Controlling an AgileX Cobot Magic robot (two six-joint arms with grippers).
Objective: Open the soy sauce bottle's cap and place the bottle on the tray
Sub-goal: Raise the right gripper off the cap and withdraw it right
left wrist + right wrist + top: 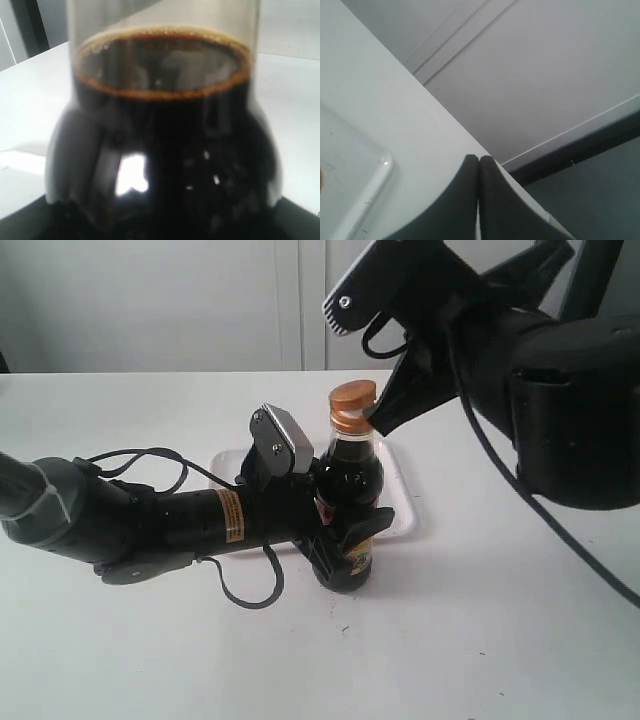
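Note:
The soy sauce bottle (350, 505) stands upright on the table, dark liquid up to its shoulder, with the orange-brown cap (353, 405) closed on its neck. My left gripper (345, 540) is shut on the bottle's body from the left. In the left wrist view the bottle (160, 140) fills the picture and hides the fingers. My right gripper (372, 418) is shut, its tip clear of the cap. In the right wrist view its fingers (492, 200) are pressed together with nothing between them. The white tray (400, 490) lies just behind the bottle; its rim (367, 195) shows in the right wrist view.
The white tabletop (480, 640) spreads around the bottle. The left arm (150, 520) lies low across the table at the left, with a loose black cable (245, 595) looping beside it. The bulky right arm (560, 390) hangs at the upper right.

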